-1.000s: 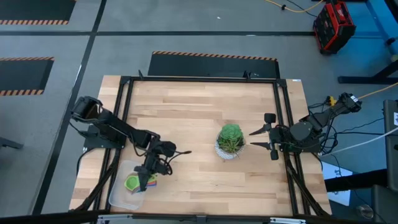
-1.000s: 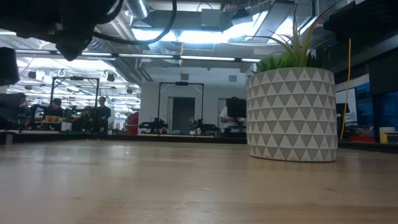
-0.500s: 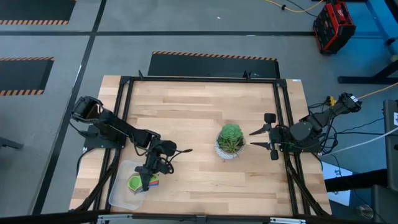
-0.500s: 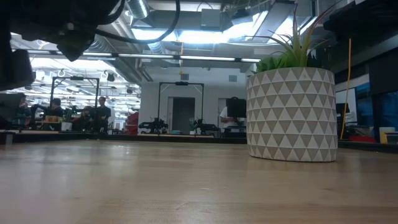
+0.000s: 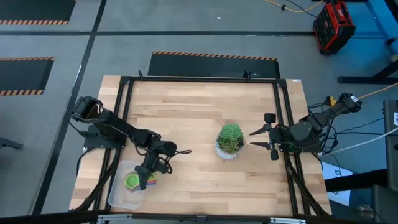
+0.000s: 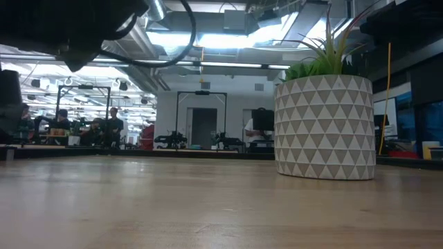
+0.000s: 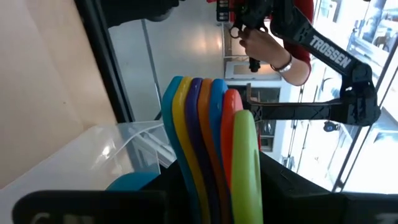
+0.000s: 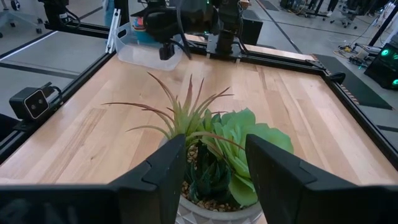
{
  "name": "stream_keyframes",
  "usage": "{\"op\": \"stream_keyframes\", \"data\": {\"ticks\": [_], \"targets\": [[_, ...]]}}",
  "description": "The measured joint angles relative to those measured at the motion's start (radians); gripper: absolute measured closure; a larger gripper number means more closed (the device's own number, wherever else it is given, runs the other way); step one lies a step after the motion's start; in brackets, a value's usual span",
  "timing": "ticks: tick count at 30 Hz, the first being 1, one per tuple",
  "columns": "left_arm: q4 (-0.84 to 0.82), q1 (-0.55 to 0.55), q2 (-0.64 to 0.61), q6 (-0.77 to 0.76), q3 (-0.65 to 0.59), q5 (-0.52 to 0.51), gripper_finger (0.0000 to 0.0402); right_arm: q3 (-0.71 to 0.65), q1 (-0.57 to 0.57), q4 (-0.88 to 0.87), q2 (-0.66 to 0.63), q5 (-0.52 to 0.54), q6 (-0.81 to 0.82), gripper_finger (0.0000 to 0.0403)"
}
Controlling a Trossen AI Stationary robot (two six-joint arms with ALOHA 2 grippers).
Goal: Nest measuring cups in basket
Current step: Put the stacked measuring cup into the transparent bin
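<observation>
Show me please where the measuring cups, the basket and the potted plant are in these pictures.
measuring cups (image 7: 211,146): left wrist view, on the stacked coloured handles.
basket (image 5: 118,194): high view, on its clear wall near the table's corner.
potted plant (image 5: 231,138): high view, on the green leaves seen from above.

From above, the left gripper (image 5: 148,179) covers much of the cups (image 5: 134,182) in the basket (image 5: 118,194) at the table's front left corner, and we cannot count them. In the left wrist view the cups' bowls (image 7: 208,155) run off the picture's edge. In the low view the plant (image 6: 325,124) is cut off at the top, and the people (image 6: 86,128) behind are too small to make out.
</observation>
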Motion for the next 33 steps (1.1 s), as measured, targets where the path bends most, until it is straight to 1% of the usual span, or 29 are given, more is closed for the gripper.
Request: {"op": "stream_keyframes", "data": {"ticks": [4,6,12,16,18,24,29,33], "targets": [[-0.030,0.008,0.000,0.007,0.000,0.000,0.0317,0.000,0.000,0.000,0.000,0.000,0.000,0.0230],[-0.061,0.003,0.000,0.037,0.000,-0.003,0.0317,0.000,0.000,0.000,0.000,0.000,0.000,0.0230],[-0.132,-0.034,0.000,0.154,0.000,-0.054,0.0317,0.000,0.000,0.000,0.000,0.000,0.000,0.0230],[-0.185,-0.052,0.000,0.163,0.000,-0.081,0.0317,0.000,0.000,0.001,0.000,0.000,0.000,0.0230],[-0.208,-0.059,0.000,0.192,0.000,-0.084,0.0317,0.000,0.000,0.000,0.000,0.000,0.000,0.0230],[-0.243,-0.079,0.000,0.289,0.000,-0.157,0.0317,0.000,0.000,0.001,0.000,0.000,0.000,0.0230],[-0.248,-0.086,0.000,0.357,0.000,-0.185,0.0317,0.000,0.000,0.001,0.000,0.000,0.000,0.0230],[-0.255,-0.095,0.000,0.398,0.000,-0.271,0.0315,0.000,0.000,0.001,0.000,0.000,0.000,0.0230]]}}
